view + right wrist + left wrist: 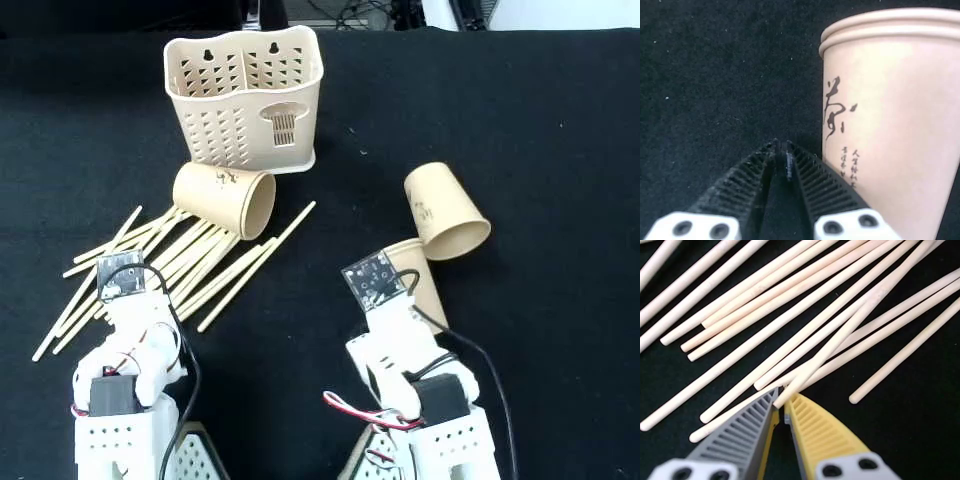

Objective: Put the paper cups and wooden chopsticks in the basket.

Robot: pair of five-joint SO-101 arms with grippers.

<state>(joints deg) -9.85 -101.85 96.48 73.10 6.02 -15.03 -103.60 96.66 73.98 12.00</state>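
A beige slotted basket (245, 95) stands upright at the back of the black table. One paper cup (222, 198) lies on its side just in front of it, over the far ends of several wooden chopsticks (185, 262) fanned across the cloth. My left gripper (780, 394) is shut, its tips at the near ends of the chopsticks (805, 335) with nothing between the fingers. Three more paper cups lie on the right, one (446, 212) farther back and two nested together beside my right arm. My right gripper (781, 146) is shut, empty, right beside those nested cups.
The left arm (125, 290) and the right arm (385, 300) stand at the near edge of the table. Black cloth (540, 120) covers the whole surface, with open room at the far right and between the arms.
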